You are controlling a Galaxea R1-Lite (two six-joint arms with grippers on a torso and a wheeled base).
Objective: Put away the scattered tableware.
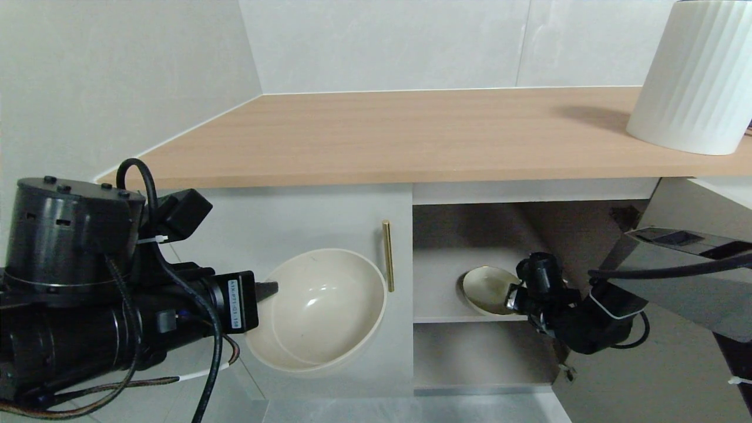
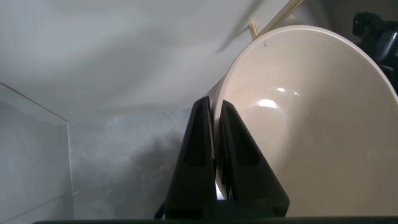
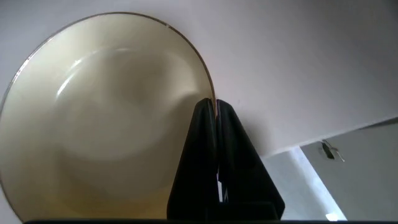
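Left of the shelf, the bowl is being gripped by the left end effector, the dish by the right end effector.

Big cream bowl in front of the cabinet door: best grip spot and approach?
Pinch the thin rim on its left side, fingers inside and outside: the bowl is too wide to span and its wall is smooth. The left gripper is shut on it that way.
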